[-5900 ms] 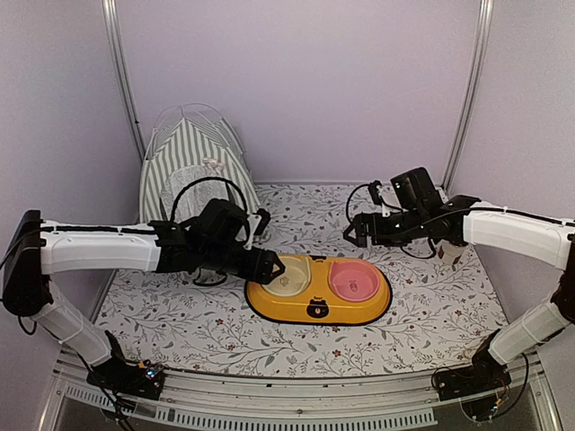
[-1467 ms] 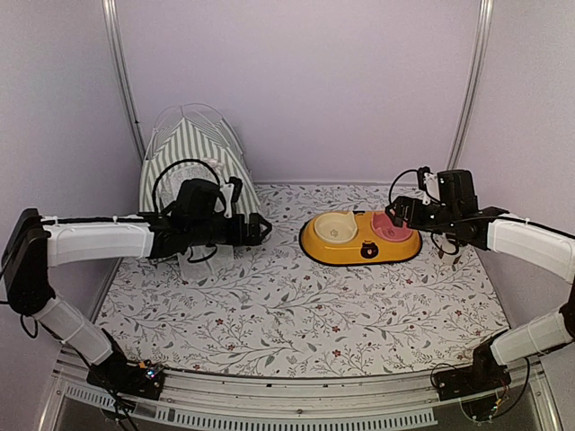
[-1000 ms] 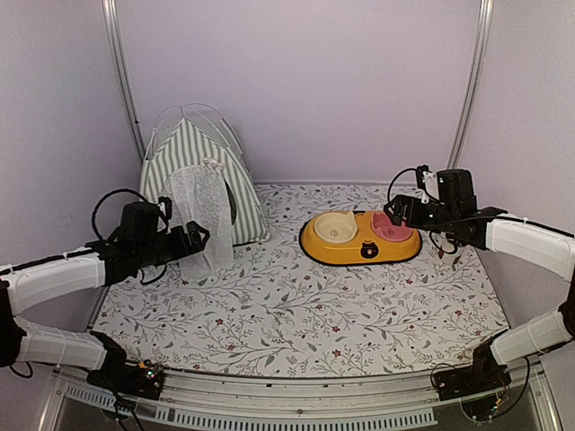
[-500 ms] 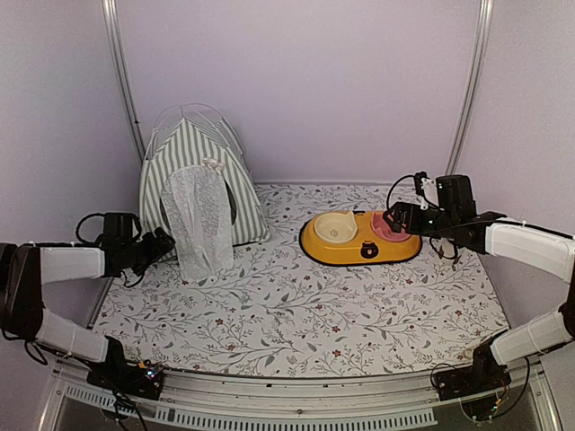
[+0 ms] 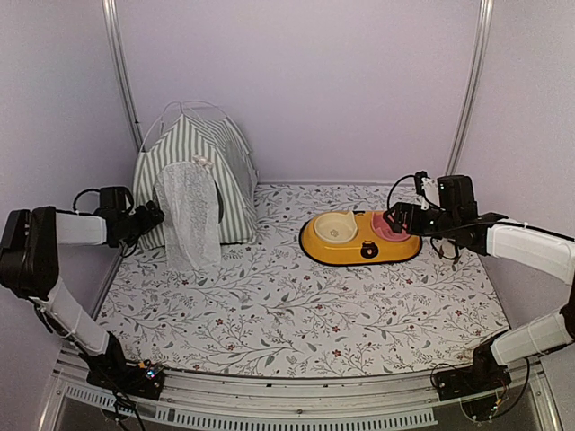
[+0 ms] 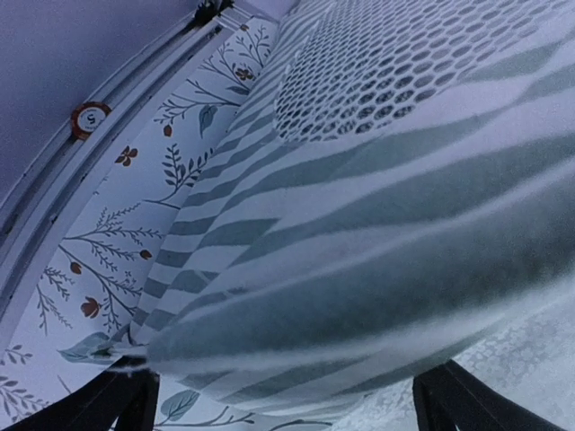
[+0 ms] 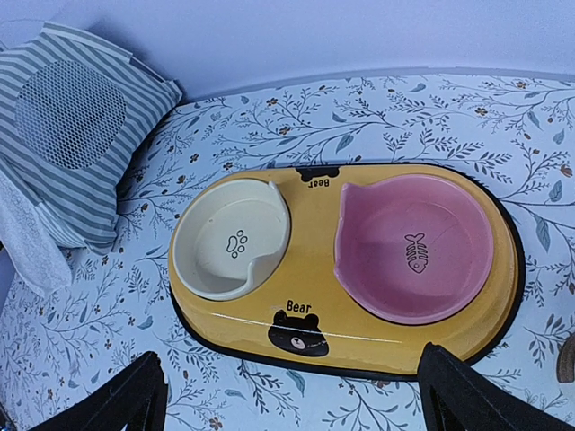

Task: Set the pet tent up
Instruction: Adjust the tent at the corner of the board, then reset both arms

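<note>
Both wide open, empty: L jaws just beside pet tent (image 5: 193, 157), R jaws by yellow feeder (image 5: 337, 254).

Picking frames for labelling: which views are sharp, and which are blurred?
Left wrist: the pet tent fills the frame, its nearest fabric soft and out of focus. Right wrist: sharp, the print on the yellow feeder is legible. Top external: evenly lit, no glare.

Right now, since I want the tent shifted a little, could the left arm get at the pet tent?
Probably yes. The left tool, open, sits right beside the pet tent, whose striped fabric fills the left wrist view. Nothing appears to stand between them.
</note>
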Robot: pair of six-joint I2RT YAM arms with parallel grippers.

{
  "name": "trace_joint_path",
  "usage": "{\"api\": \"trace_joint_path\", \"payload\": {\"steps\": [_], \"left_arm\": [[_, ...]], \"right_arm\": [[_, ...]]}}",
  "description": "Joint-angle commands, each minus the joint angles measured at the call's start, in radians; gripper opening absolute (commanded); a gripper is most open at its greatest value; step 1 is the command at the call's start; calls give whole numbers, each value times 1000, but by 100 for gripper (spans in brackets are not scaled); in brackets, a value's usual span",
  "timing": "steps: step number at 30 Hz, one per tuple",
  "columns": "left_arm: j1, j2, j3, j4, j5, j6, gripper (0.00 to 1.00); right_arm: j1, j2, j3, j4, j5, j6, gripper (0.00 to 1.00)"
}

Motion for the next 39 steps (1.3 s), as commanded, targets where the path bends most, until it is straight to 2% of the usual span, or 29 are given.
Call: {"api": "trace_joint_path", "payload": {"steps": [1, 6, 16, 21, 25, 29, 32, 35, 39], "left_arm": [[36, 30, 48, 6, 10, 67, 99], [43, -17, 26, -3, 42, 60, 99], [-8, -310, -171, -78, -9, 57, 99], [-114, -440, -228, -125, -60, 76, 100], [-221, -528, -246, -127, -108, 117, 100], [-279, -552, -237, -107, -133, 156, 100], [-294, -540, -231, -59, -128, 187, 99], [-297, -532, -227, -22, -185, 203, 99], [-297, -533, -239, 50, -251, 297, 99]], "right_arm": [[-5, -1, 9, 21, -28, -16, 99], [-5, 2, 17, 22, -21, -25, 99], [-4, -7, 14, 63, 0, -29, 99], [-7, -54, -27, 143, 20, -36, 99], [-11, -56, -31, 160, 42, -116, 99], [-119, -52, -57, 194, 26, -116, 99], [-210, -63, -127, 317, 64, -106, 99], [-268, -58, -205, 461, 149, -169, 99], [-382, -29, -257, 572, 105, -180, 99]]}}
